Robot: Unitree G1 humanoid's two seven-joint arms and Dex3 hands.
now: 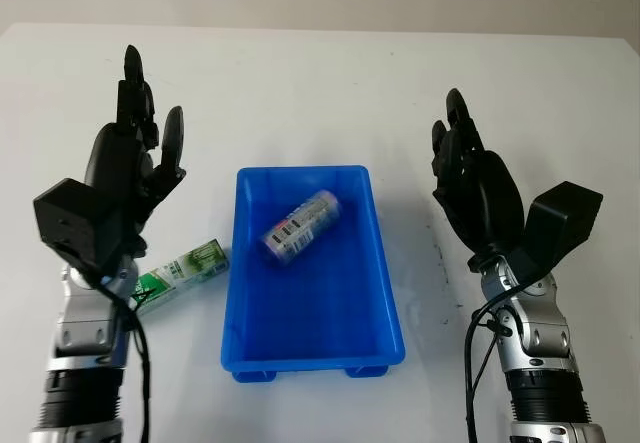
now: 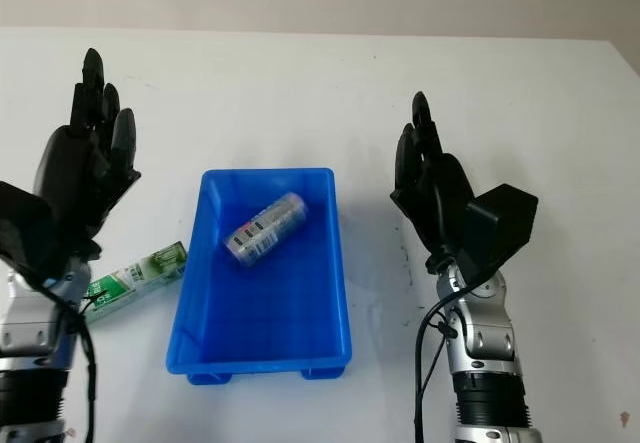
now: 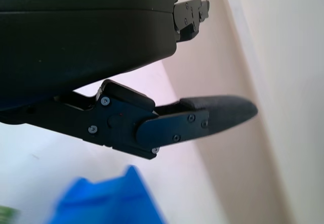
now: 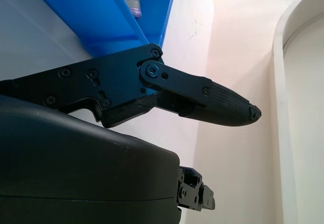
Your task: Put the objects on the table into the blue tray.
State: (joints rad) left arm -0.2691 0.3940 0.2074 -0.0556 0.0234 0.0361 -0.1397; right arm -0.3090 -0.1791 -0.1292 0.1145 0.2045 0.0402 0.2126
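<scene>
White table (image 1: 520, 73) — green box (image 1: 180, 275) lies lengthwise toward blue tray (image 1: 385, 293).

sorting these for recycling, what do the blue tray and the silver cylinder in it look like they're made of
Blue tray: probably moulded plastic, evenly coloured with a soft sheen and rounded rim. Silver cylinder: seemingly metal or foil-wrapped, glossy with a printed label; the look leaves it open.

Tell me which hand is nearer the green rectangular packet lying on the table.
Left. The left hand is raised, open, just above the green rectangular packet; the right hand, open, is beyond the blue plastic tray.

White table (image 1: 300, 83): tray (image 1: 385, 293), green box (image 1: 185, 268).
</scene>
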